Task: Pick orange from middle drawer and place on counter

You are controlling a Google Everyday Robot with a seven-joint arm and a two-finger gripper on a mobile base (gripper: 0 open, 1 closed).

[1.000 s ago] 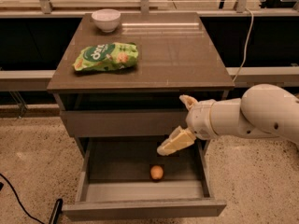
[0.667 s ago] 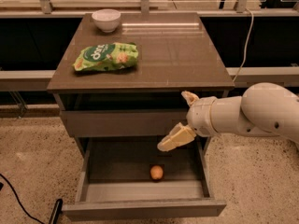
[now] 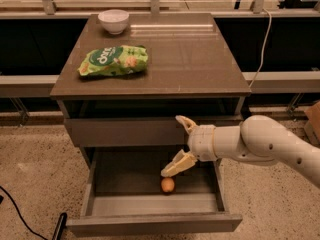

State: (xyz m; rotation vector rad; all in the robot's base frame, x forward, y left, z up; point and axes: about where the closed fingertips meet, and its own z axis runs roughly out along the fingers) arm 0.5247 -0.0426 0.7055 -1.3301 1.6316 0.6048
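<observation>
The orange lies on the floor of the open middle drawer, near its centre. My gripper reaches in from the right in front of the cabinet, just above the drawer's opening and a little above the orange. It is open and empty, with one finger against the upper drawer front and the other slanting down towards the orange without touching it. The counter is the glossy grey-brown top above.
A green snack bag lies on the counter's left side and a white bowl stands at its back left. The upper drawer front is pushed in. A black cable runs over the speckled floor at the lower left.
My gripper has moved left and down, closer to the orange. The orange and the drawer have not moved.
</observation>
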